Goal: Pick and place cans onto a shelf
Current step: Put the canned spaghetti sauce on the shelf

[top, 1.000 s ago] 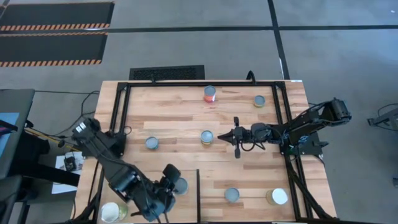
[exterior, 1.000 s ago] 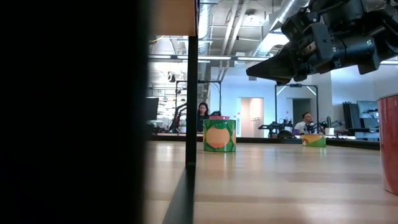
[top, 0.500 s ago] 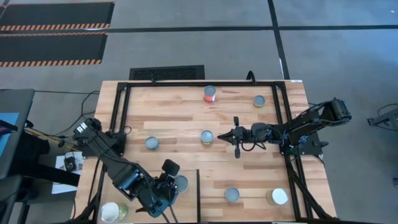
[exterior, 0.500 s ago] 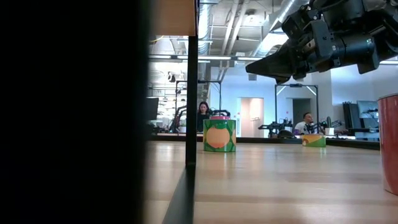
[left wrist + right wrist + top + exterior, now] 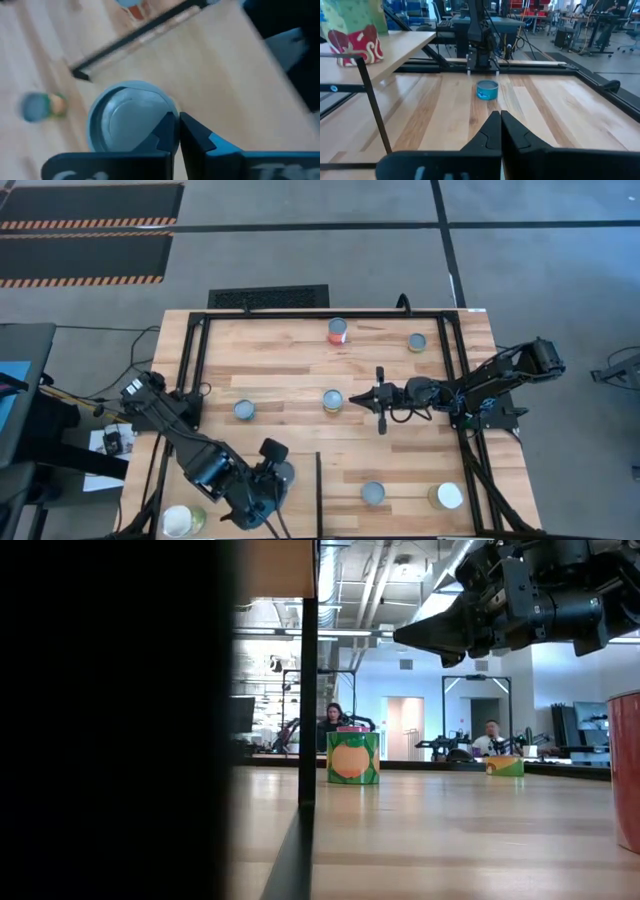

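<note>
My left gripper is shut at the table's near left, tipped down over a grey-topped can. That can stands on the pale shelf, beside the shelf's dark divider. The high view hides part of the can under the gripper. My right gripper is shut and level at mid-table. It points toward the table's left edge, next to a yellow-green can and above its height. Another can stands farther ahead of it. My left gripper's shut fingertips stand over the rim of the can's top, slanting down from above. Whether they touch it, I cannot tell. The can stands upright on the shelf.
More cans stand about: a red-orange one and one at the far side, one at mid-left, and others near the front edge. A black frame rims the table.
My left gripper has shut its fingers and rolled and tipped in place over the grey-topped can. The can showed beside it in the high view before and is now partly covered. The can has shifted a little to the left.
</note>
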`<state>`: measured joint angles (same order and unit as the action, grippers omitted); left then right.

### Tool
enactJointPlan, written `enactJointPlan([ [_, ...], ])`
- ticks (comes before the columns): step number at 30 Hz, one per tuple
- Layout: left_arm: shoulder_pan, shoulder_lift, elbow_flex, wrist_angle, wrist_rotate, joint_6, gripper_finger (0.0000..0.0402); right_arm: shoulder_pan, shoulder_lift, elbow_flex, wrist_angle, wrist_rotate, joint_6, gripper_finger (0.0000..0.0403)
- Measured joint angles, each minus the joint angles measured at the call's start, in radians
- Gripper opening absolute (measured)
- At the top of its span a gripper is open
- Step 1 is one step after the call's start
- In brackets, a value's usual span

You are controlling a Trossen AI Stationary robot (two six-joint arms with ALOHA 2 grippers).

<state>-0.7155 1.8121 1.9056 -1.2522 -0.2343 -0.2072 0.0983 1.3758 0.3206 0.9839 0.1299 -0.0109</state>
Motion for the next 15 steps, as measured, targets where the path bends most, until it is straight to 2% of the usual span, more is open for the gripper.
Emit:
enactJointPlan([
  [7,-0.084,0.0,0.144,-0.106,0.138,-0.255,0.0001,0.0,0.0,0.0,-0.001,0.0,0.003,0.0008],
  [11,-0.166,0.0,0.18,-0.14,0.134,-0.371,0.0001,0.012,0.0,0.0,-0.001,0.001,0.011,0.0008],
  [15,-0.248,0.003,0.18,-0.177,0.081,-0.49,0.0,0.036,0.0,0.0,-0.001,0.001,0.006,0.0008],
])
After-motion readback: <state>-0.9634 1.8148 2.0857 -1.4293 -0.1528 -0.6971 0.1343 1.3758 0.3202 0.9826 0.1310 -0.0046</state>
